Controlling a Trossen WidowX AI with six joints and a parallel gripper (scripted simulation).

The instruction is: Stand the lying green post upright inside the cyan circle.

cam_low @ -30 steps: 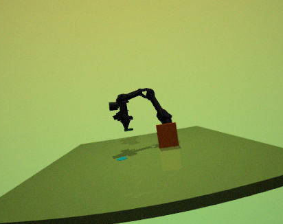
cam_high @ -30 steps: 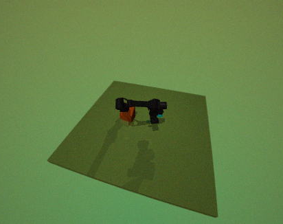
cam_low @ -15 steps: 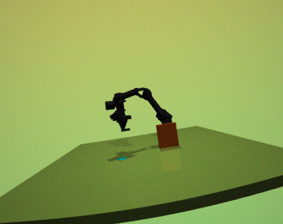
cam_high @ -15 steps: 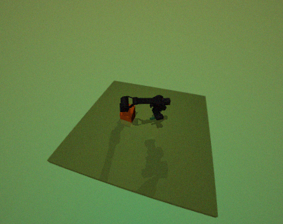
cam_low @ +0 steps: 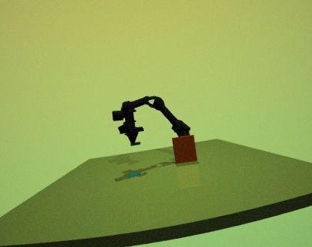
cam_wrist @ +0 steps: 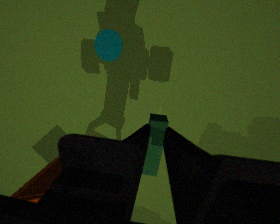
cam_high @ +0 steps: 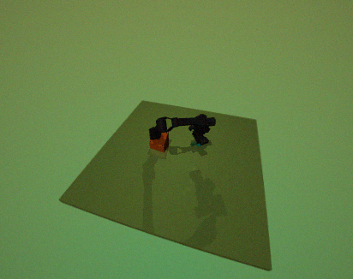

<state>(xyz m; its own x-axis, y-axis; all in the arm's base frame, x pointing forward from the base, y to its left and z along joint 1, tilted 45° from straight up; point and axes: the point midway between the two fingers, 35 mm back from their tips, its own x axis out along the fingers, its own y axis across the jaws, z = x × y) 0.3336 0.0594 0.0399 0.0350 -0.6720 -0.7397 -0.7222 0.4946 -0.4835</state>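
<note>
The green post is held between the fingertips of my gripper. It lies roughly level, not upright, and is raised well above the board. Its near and far parts show between the fingers in the wrist view. My gripper is shut on it and points down. The cyan circle is flat on the board, below the gripper in the exterior view and ahead and to the left of the fingertips in the wrist view. In the top view the arm partly hides the circle.
The arm stands on an orange-red block, whose edge also shows at the lower left of the wrist view. The dark green board has open edges all round. Shadows of the arm fall across the board and the circle.
</note>
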